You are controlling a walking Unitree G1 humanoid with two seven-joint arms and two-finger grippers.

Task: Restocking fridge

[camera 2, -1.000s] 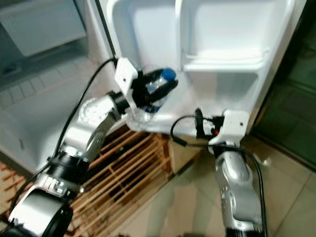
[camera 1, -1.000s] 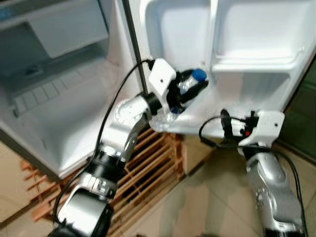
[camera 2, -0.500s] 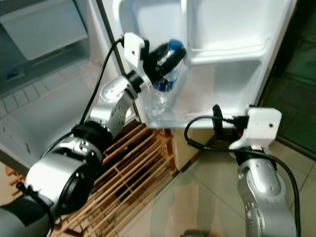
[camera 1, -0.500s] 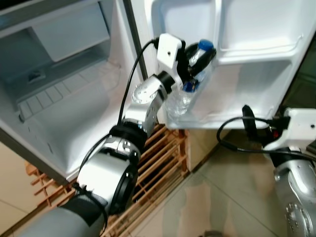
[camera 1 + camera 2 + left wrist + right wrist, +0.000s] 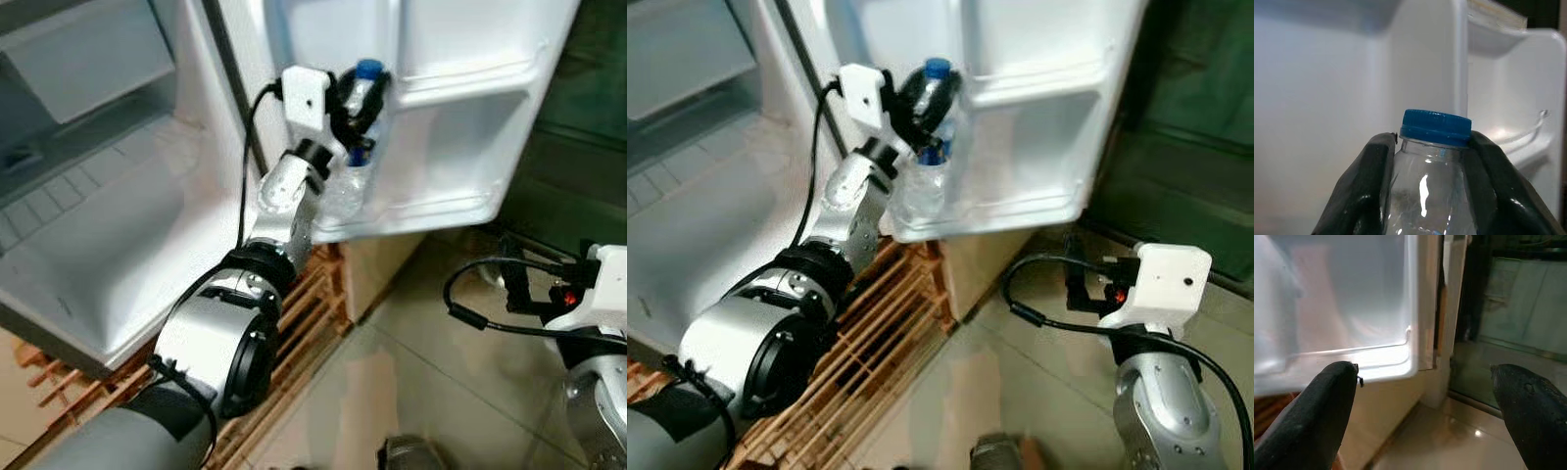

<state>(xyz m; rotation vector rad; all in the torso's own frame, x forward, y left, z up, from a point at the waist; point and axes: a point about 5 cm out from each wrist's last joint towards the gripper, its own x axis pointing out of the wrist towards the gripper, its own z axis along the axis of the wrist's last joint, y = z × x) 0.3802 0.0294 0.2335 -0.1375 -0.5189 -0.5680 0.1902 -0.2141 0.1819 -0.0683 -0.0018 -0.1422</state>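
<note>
While the fridge door [image 5: 460,108] stands wide, my left tool [image 5: 355,103] is clamped on the neck of a clear water bottle [image 5: 355,162], its two fingers [image 5: 1364,196] pressing in just under the blue cap [image 5: 1436,127]. That bottle is held in the air in front of the hinge-side end of the lower door shelf [image 5: 431,211], not yet seated. By my reading this is the carrying step, still under way; next the left tool must keep its hold and move the bottle to its place. My right tool [image 5: 1425,406] hangs low over the tiled floor [image 5: 411,382], spread wide and holding nothing.
</note>
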